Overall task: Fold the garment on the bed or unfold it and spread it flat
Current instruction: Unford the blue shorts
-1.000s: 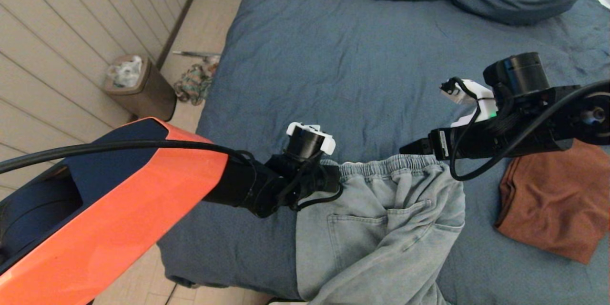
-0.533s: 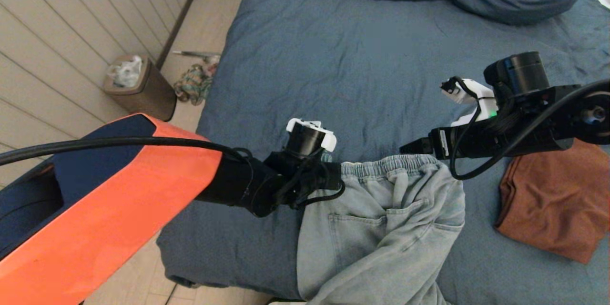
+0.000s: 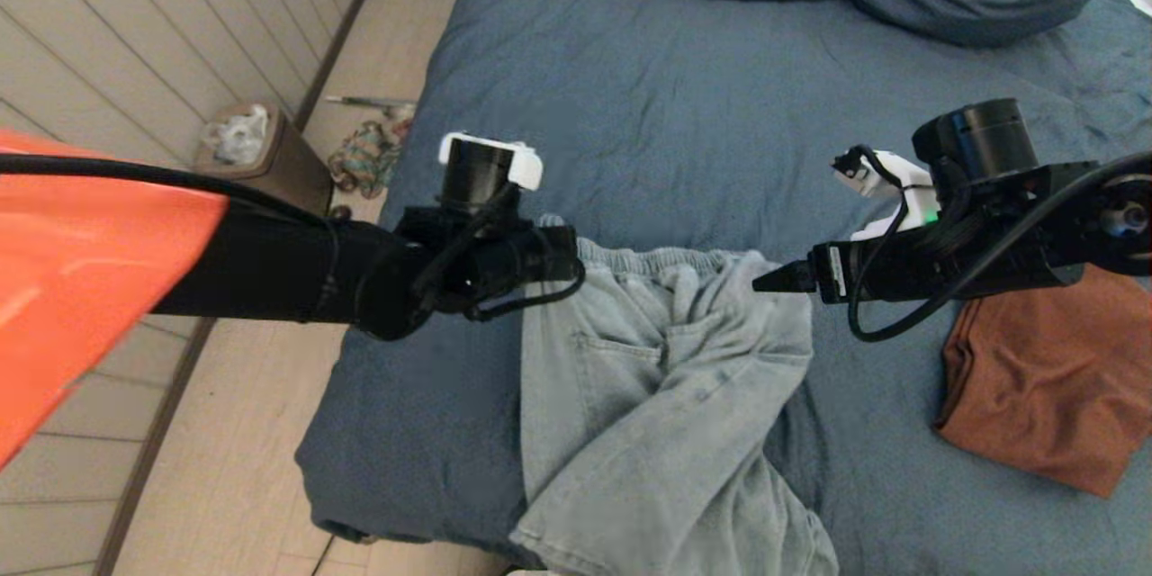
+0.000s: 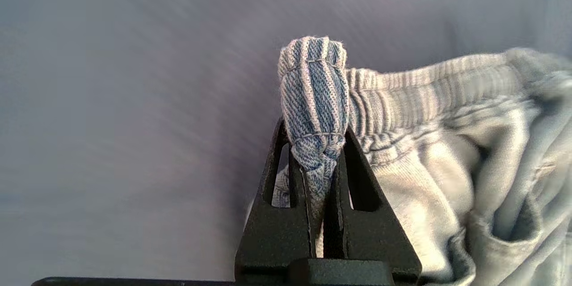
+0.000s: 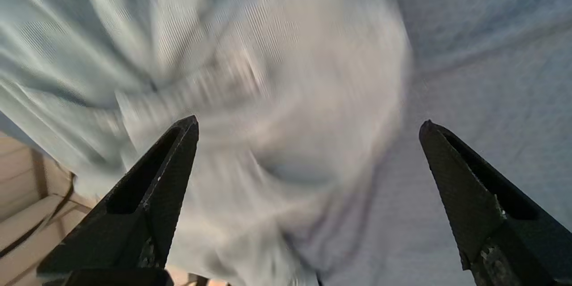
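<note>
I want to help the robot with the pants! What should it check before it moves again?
1. Left end effector pinching the waistband of the pants: ok.
2. Right end effector open and ready over the pants: ok.
3. Right end effector holding the other waistband corner: not ok, it grips nothing.
4. Pants spread flat: not ok, bunched, legs hanging off the bed edge.
5. Brown cloth apart from the pants: ok.
</note>
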Robot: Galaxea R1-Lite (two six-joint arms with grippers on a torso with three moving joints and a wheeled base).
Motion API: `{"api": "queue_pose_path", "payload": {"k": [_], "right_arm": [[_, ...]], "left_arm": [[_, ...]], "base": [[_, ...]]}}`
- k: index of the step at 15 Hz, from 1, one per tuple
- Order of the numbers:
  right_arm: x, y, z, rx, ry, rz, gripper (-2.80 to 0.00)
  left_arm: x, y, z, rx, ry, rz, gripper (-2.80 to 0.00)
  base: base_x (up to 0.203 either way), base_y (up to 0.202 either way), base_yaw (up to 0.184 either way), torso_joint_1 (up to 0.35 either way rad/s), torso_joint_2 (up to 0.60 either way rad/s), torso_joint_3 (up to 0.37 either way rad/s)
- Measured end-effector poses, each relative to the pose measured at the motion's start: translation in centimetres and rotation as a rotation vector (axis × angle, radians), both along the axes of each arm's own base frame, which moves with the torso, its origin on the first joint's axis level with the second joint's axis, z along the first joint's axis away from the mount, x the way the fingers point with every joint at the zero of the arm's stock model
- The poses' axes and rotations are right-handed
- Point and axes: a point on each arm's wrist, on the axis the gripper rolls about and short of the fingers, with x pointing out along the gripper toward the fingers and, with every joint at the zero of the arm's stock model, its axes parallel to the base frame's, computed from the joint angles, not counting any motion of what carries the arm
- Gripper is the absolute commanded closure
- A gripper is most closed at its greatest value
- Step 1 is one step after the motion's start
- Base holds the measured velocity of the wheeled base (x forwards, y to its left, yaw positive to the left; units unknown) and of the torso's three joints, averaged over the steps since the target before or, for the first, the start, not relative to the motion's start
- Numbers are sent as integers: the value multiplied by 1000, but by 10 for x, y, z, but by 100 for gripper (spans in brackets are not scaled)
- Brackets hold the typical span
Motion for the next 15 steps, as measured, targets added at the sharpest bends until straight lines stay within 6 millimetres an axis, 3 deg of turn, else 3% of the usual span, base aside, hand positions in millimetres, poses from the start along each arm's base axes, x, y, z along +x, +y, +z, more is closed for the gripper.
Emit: {"api": "queue_pose_path", "payload": {"k": [3,9,15], "right_arm": [[-2,12,2,21,1,24,-280],[2,62,-15,8,36,156,-280],[-54,127,-12,-151,149,289,-280]], "left_arm": [[-4,15,20,-21,-32,16,0],[-5,9,4,0,0,-2,0],[-3,6,-5,10,19,-3,0]], "base": [[0,0,0,0,0,0],[0,0,0,0,0,0],[0,0,0,0,0,0]]}}
